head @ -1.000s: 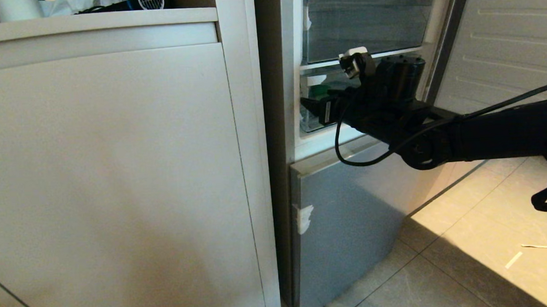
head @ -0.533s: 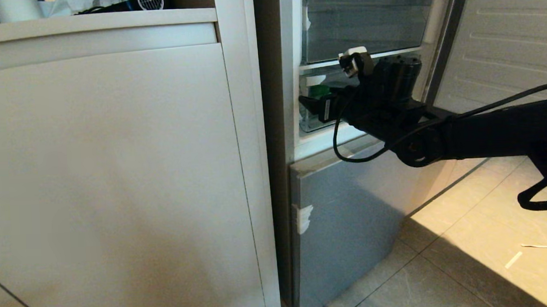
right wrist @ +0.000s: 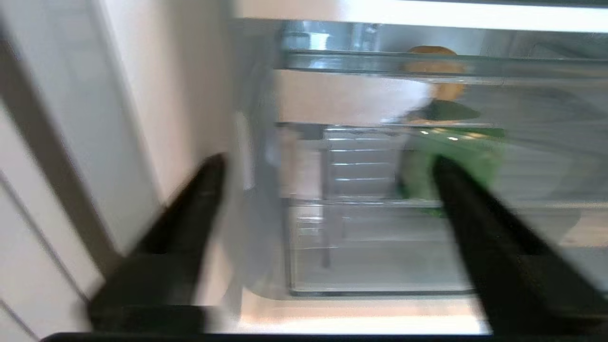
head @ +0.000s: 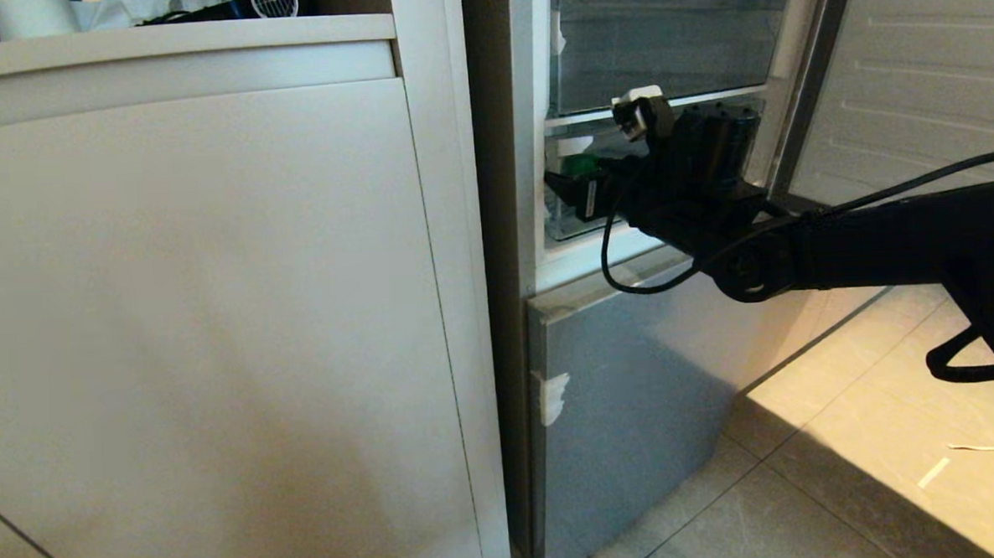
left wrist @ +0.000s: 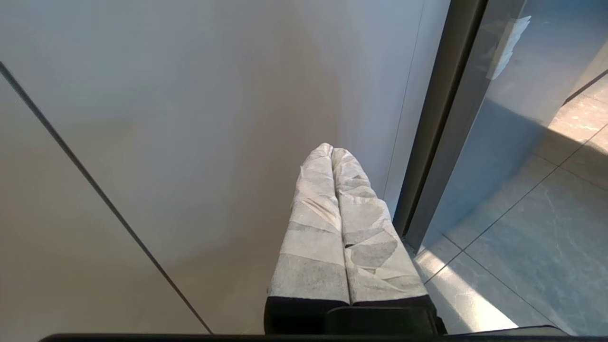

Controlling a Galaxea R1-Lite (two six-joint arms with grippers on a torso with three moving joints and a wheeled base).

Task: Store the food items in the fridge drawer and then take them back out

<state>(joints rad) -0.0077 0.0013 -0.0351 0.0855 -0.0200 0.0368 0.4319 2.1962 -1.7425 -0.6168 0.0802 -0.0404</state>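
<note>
My right gripper point(head: 567, 194) reaches into the open fridge with its jaws standing wide apart and nothing between them. In the right wrist view the black fingers point(right wrist: 204, 190) frame the clear plastic fridge drawer point(right wrist: 380, 247). Through its clear wall the green bell pepper point(right wrist: 456, 161) shows close to one fingertip, and a green patch of it point(head: 578, 165) appears in the head view just above the gripper. The tan-yellow potato point(right wrist: 434, 71) sits blurred beyond the pepper. My left gripper point(left wrist: 331, 148) is parked shut, low in front of the beige cabinet door.
A beige cabinet point(head: 214, 325) fills the left side. The fridge door point(head: 916, 84) stands open to the right. A silver lower panel point(head: 628, 391) sits under the open compartment, with another clear bin point(head: 663, 45) above. The tiled floor point(head: 849, 465) lies to the right.
My right arm has edged a little further in towards the drawer, with the gripper still open. The left arm has not moved.
</note>
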